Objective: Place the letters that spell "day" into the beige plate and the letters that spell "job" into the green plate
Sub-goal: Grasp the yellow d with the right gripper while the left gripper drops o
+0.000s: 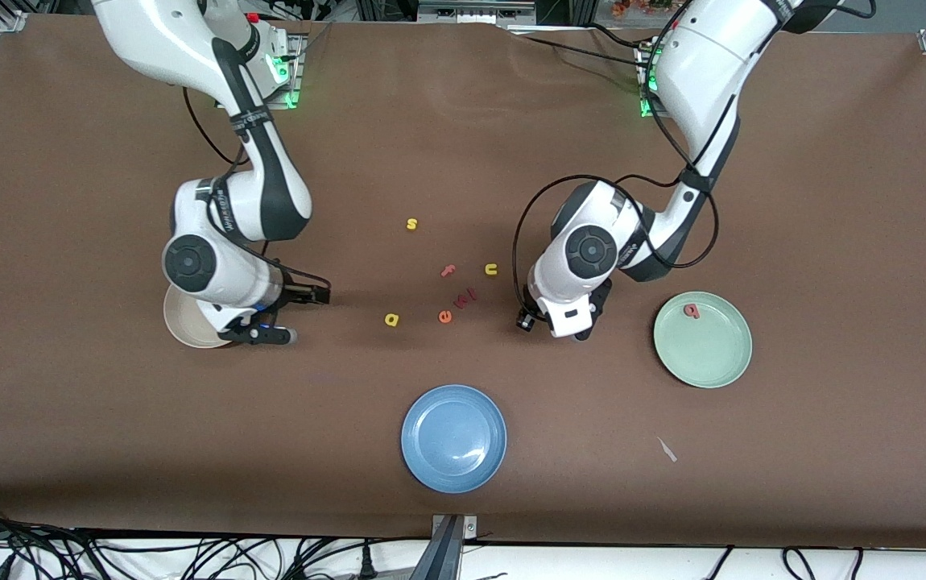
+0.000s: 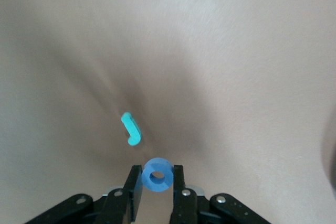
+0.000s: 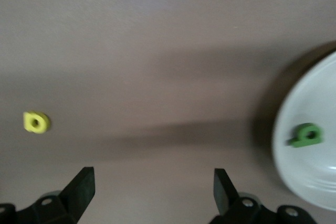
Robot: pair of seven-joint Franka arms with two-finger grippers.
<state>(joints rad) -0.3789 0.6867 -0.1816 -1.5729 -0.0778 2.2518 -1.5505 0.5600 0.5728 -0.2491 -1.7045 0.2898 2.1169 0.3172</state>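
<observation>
We count 2 of the 6 letters home. The salmon-pink b lies in the green plate, which sits farther from the front camera than the blue plate and toward the left arm's end of the table. The green d lies in the beige plate, also farther from the camera than the blue plate, toward the right arm's end.

A 3rd letter is in hand: the left gripper is pinching the blue o between its fingertips, low over the bare table up from the blue plate toward the left arm's end. We cannot tell whether the o is clear of the surface yet. The teal j lies flat on the table just beside that gripper, untouched.

The right gripper hangs with its jaws spread wide and nothing between them, over the table up from the blue plate toward the right arm's end. The yellow a lies loose, up from the blue plate and toward the right arm's end.

We find no teal y anywhere. By our reckoning, o and j are owed to green, a and y to beige.
</observation>
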